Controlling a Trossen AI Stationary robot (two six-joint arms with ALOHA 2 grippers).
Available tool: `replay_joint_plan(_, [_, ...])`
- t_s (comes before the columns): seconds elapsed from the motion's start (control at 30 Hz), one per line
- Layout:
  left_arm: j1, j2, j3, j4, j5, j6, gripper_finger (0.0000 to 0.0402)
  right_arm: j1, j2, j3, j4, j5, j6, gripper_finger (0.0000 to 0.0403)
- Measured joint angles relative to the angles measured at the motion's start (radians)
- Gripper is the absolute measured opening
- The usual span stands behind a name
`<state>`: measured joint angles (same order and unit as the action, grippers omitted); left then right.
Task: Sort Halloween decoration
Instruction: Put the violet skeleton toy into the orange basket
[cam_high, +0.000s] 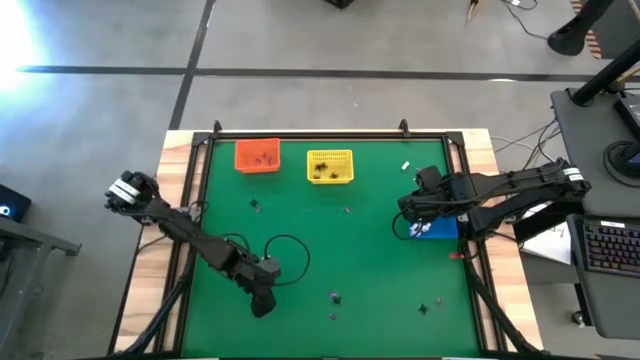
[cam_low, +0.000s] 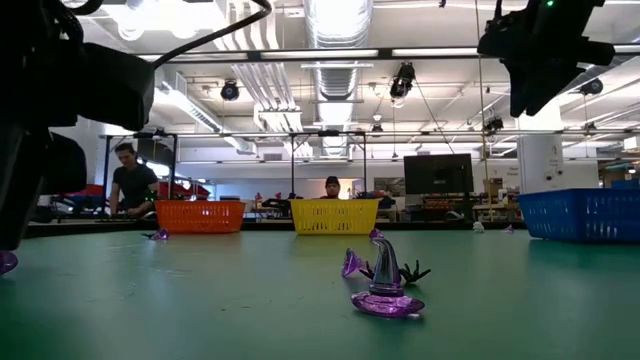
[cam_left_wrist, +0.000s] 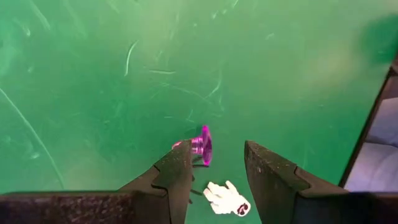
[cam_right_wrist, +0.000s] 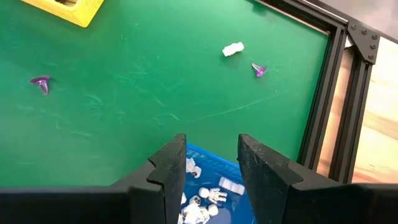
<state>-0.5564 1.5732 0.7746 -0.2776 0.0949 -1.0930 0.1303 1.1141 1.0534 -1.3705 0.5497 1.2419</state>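
My left gripper (cam_high: 263, 303) hangs open over the near-left part of the green mat. In the left wrist view a tiny white severed hand (cam_left_wrist: 227, 199) lies on the mat below the gap between my fingers, untouched, and a purple witch hat (cam_left_wrist: 202, 146) lies on its side just beyond it. My right gripper (cam_high: 411, 217) is open above the blue basket (cam_right_wrist: 205, 163), where several white figures (cam_right_wrist: 205, 200) lie. More trinkets are scattered on the mat: a white one (cam_right_wrist: 233, 49), purple ones (cam_right_wrist: 259, 70) (cam_right_wrist: 41, 83), and a purple hat (cam_low: 385, 290) beside a black spider (cam_low: 415, 272).
The orange basket (cam_high: 257, 156) and the yellow basket (cam_high: 330, 166) stand at the far edge, each with small items inside. A black frame rail (cam_right_wrist: 329, 106) runs along the table's right side. A cable loop (cam_high: 285, 250) hangs above the mat near my left arm. People are in the room behind.
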Motion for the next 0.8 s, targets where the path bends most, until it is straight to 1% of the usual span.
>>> replay_joint_plan(0.2, [0.0, 0.036, 0.0, 0.002, 0.0, -0.001, 0.0129, 0.0, 0.0, 0.0, 0.0, 0.001, 0.0, 0.0137])
replay_joint_plan(0.4, [0.0, 0.043, 0.0, 0.008, -0.001, -0.001, 0.0126, 0.0, 0.0, 0.0, 0.0, 0.001, -0.012, 0.0137])
replay_joint_plan(0.53, [0.0, 0.044, 0.0, 0.007, 0.0, -0.001, 0.011, 0.0, 0.0, 0.0, 0.0, 0.001, -0.014, 0.0137])
replay_joint_plan(0.8, [0.0, 0.047, 0.0, 0.006, -0.001, -0.002, 0.0064, 0.0, 0.0, 0.0, -0.001, 0.004, -0.024, 0.0137])
